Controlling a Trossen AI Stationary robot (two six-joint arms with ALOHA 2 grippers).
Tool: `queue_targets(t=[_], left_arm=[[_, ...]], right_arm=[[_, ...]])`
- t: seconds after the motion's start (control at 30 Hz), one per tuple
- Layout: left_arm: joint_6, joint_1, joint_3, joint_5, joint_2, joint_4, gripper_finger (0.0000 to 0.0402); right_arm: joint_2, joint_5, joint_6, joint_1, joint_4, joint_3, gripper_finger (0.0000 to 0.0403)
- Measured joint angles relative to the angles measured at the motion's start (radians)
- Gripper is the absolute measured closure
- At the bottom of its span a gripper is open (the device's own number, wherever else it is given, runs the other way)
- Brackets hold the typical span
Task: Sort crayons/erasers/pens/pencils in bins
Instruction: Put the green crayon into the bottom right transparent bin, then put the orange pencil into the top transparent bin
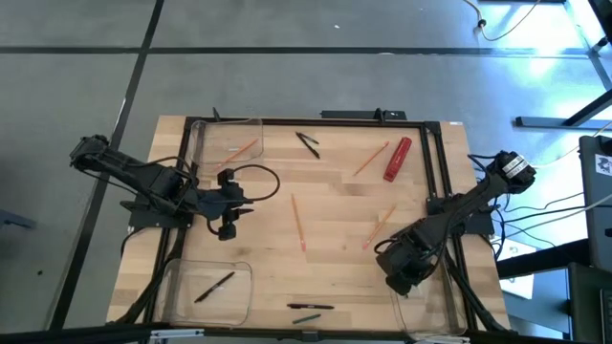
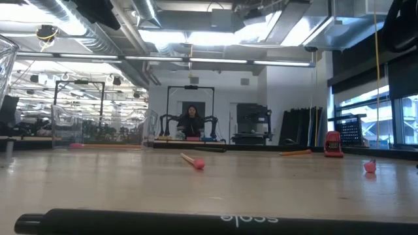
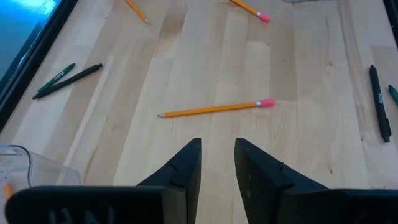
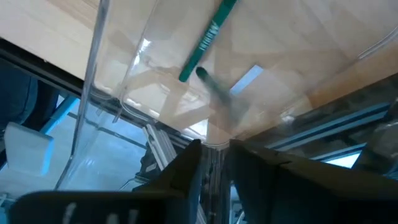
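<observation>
Clear plastic bin (image 4: pixel 124 93) at the table's near right corner sits under the right gripper (image 4: pixel 214 155), jaws narrowly parted and empty above a green pen (image 4: pixel 208 37), so the drop looks done and the next pick calls for a loose orange pencil (image 1: pixel 298 222).

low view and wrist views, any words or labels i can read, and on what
"scale", upside down as it reads to me, in pale letters on the black bar across the low view's foreground.
White print along the green pen in the right wrist view: too blurred to read.
White print on the black pen in the left wrist view: too small to read.
Label on the red cylinder: too small to read.
</observation>
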Motion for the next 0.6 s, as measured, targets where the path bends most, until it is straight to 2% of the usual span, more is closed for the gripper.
queue_targets(t=[0.17, 0.3, 0.37, 0.47, 0.6], left_arm=[[0.0, 0.0, 0.0, 0.0, 0.0, 0.0, 0.0314], [-0.011, 0.0, 0.0, 0.0, 0.0, 0.0, 0.0314], [-0.014, 0.0, 0.0, 0.0, 0.0, 0.0, 0.0314], [-0.017, 0.0, 0.0, 0.0, 0.0, 0.0, 0.0314], [-0.019, 0.0, 0.0, 0.0, 0.0, -0.001, 0.0314]], right_arm=[[0.0, -0.033, 0.001, -0.001, -0.001, 0.0, 0.0281], [0.0, -0.1, 0.009, -0.003, -0.001, 0.0, 0.0273], [-0.006, -0.1, 0.008, -0.002, -0.007, 0.006, 0.0272], [-0.024, -0.044, 0.007, -0.002, -0.027, 0.05, 0.0272], [-0.033, 0.1, -0.005, -0.002, -0.1, 0.16, 0.0272]])
